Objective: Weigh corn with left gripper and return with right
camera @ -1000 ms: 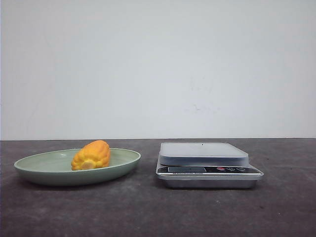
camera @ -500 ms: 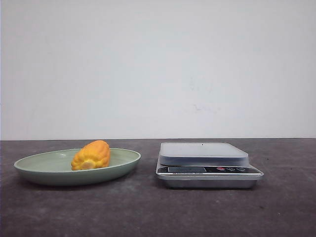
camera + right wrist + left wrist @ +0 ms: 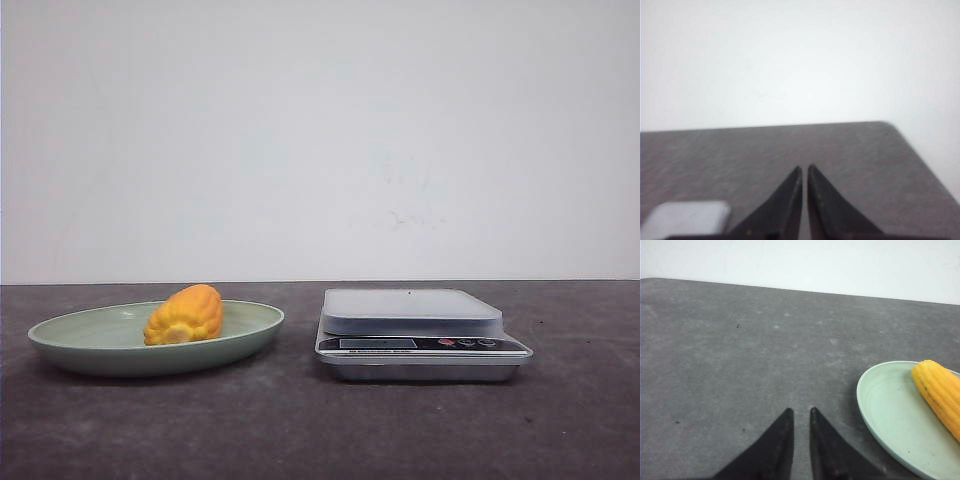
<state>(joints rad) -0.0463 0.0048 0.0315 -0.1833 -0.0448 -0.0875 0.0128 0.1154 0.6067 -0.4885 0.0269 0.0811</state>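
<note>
The corn (image 3: 185, 314), a short yellow-orange cob, lies on the green plate (image 3: 60, 342) at the left of the table. A silver kitchen scale (image 3: 420, 333) stands to the right of the plate, its platform bare. Neither gripper shows in the front view. In the left wrist view my left gripper (image 3: 800, 411) is shut and empty above bare table, with the plate (image 3: 880, 410) and the corn (image 3: 940, 392) off to one side of it. In the right wrist view my right gripper (image 3: 804, 167) is shut and empty, with a corner of the scale (image 3: 687, 217) beside it.
The table top (image 3: 300, 430) is dark grey and ends at a white wall behind. In the right wrist view a table corner (image 3: 887, 123) shows ahead of the fingers.
</note>
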